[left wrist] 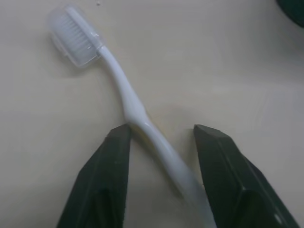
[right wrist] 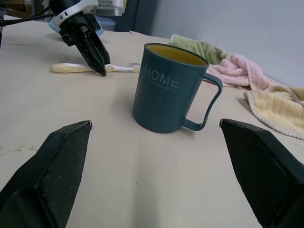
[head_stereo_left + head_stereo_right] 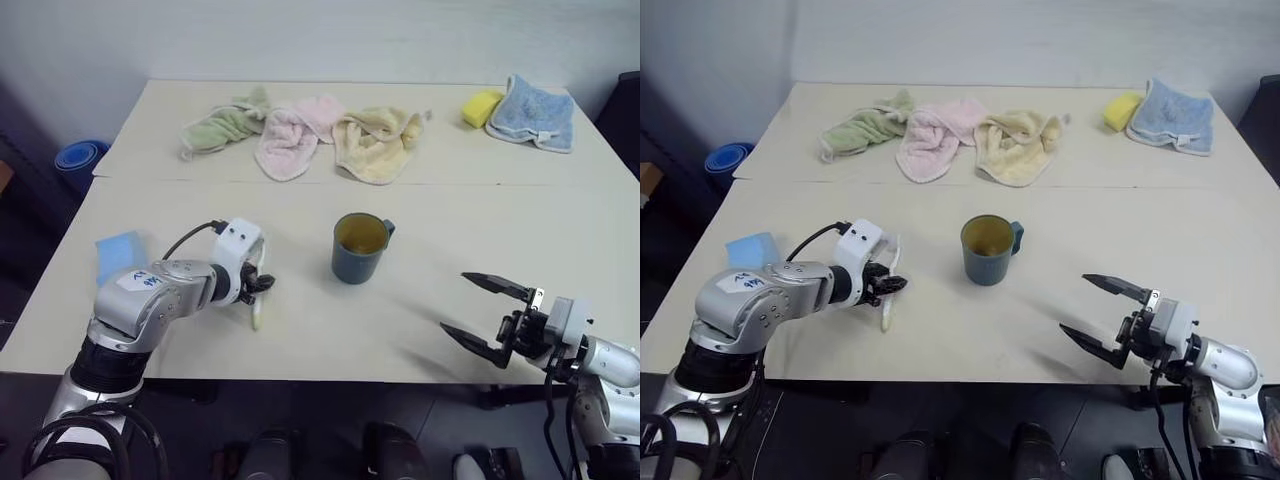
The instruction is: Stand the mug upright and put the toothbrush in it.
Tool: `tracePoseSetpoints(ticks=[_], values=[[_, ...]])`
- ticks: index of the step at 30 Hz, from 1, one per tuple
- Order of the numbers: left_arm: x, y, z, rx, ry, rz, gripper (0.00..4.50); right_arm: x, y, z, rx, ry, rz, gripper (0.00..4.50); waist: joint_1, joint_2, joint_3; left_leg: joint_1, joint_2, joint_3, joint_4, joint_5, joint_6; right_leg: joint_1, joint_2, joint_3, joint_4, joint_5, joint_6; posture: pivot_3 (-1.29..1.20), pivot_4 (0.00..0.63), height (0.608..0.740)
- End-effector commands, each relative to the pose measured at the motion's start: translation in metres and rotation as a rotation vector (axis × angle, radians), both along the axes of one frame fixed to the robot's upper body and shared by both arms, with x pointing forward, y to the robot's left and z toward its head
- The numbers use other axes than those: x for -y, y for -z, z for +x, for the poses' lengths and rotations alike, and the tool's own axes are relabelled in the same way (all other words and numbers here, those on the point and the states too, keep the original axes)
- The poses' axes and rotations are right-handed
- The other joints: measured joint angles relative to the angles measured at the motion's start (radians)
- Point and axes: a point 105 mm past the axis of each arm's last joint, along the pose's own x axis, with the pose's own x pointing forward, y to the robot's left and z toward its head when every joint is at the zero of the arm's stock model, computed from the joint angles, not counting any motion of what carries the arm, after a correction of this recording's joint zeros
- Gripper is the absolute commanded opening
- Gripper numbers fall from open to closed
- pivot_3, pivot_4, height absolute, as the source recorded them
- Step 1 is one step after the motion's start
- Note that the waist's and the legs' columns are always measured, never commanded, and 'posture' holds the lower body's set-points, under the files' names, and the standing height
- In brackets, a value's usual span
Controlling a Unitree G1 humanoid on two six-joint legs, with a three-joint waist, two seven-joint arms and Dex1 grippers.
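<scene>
A: So what's on the desk (image 3: 420, 330)?

B: Biggest thing is the mug (image 3: 359, 247), standing upright mid-desk, handle on the robot's right. The left tool (image 1: 161, 135) is down over the toothbrush (image 1: 124, 95), which lies flat on the desk left of the mug, fingers either side of the handle, not clamped yet.

A: And the right tool (image 3: 487, 315)?

B: Spread wide, holding nothing, right of the mug.

upright blue mug (image 3: 359, 248), toothbrush (image 1: 137, 110) lying flat
</scene>
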Motion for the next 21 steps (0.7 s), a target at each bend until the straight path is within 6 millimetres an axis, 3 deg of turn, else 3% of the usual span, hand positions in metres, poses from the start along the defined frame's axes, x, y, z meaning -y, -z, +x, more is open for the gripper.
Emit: tracePoseSetpoints(ticks=[1, 5, 7, 9, 11, 13, 15, 17, 21], values=[[-0.003, 0.015, -0.002, -0.059, 0.004, -0.034, 1.18, 0.004, -0.012, -0.003, 0.057, 0.015, 0.004, 4.5, 0.002, 0.0, 0.0, 0.0, 0.0, 0.0, 0.0, 0.0, 0.0, 0.0, 0.0, 0.0, -0.002, 0.0, 0.0, 0.0, 0.15, 0.74], [-0.005, -0.002, 0.009, 0.038, 0.026, -0.114, 0.12, 0.005, -0.013, -0.004, 0.057, 0.031, -0.003, 4.5, 0.004, 0.0, 0.0, -0.001, 0.0, -0.001, 0.0, 0.0, 0.0, 0.001, 0.0, 0.0, -0.002, 0.0, 0.0, 0.0, 0.15, 0.74], [-0.004, -0.021, 0.016, 0.122, 0.061, -0.216, 0.12, 0.006, -0.014, -0.006, 0.057, 0.049, -0.007, 4.5, 0.005, 0.0, 0.0, -0.001, 0.0, -0.001, 0.0, 0.0, 0.0, 0.001, 0.0, 0.0, -0.002, 0.0, 0.0, 0.0, 0.15, 0.74], [0.001, -0.048, 0.023, 0.212, 0.096, -0.373, 0.12, 0.006, -0.016, -0.01, 0.058, 0.065, -0.01, 4.5, 0.006, 0.0, 0.0, -0.002, 0.0, -0.002, 0.001, 0.0, 0.0, 0.001, 0.0, 0.0, -0.002, 0.0, 0.0, 0.0, 0.15, 0.74], [0.01, -0.091, 0.026, 0.409, 0.202, -0.555, 0.12, 0.005, -0.019, -0.014, 0.059, 0.081, -0.012, 4.5, 0.006, 0.0, 0.0, -0.003, 0.0, -0.002, 0.001, 0.0, 0.0, 0.001, 0.0, -0.001, -0.003, 0.0, 0.0, 0.0, 0.15, 0.74], [0.02, -0.138, 0.02, 0.645, 0.332, -0.719, 0.12, 0.005, -0.023, -0.018, 0.063, 0.103, -0.01, 4.5, 0.006, -0.002, 0.001, -0.004, 0.0, -0.002, 0.001, 0.0, 0.0, 0.0, 0.0, -0.001, -0.003, 0.0, 0.0, 0.0, 0.15, 0.74], [0.04, -0.167, 0.011, 0.762, 0.465, -0.857, 0.12, 0.006, -0.026, -0.02, 0.071, 0.132, -0.005, 4.5, 0.006, -0.003, 0.002, -0.004, 0.0, -0.003, 0.002, 0.0, 0.0, 0.0, 0.0, -0.003, -0.003, 0.0, 0.0, 0.0, 0.15, 0.74], [0.065, -0.176, 0.006, 0.785, 0.573, -0.962, 0.12, 0.007, -0.028, -0.022, 0.077, 0.156, -0.001, 4.5, 0.009, -0.004, 0.002, -0.005, 0.0, -0.003, 0.002, 0.0, 0.0, 0.0, 0.0, -0.004, -0.004, 0.0, 0.001, 0.0, 0.15, 0.74], [0.113, -0.167, 0.01, 0.762, 0.711, -1.063, 0.12, 0.004, -0.03, -0.028, 0.078, 0.188, 0.009, 4.5, 0.009, -0.004, 0.002, -0.005, -0.001, -0.001, 0.001, 0.0, 0.001, 0.001, 0.0, -0.005, -0.006, 0.001, 0.002, 0.0, 0.15, 0.74]])
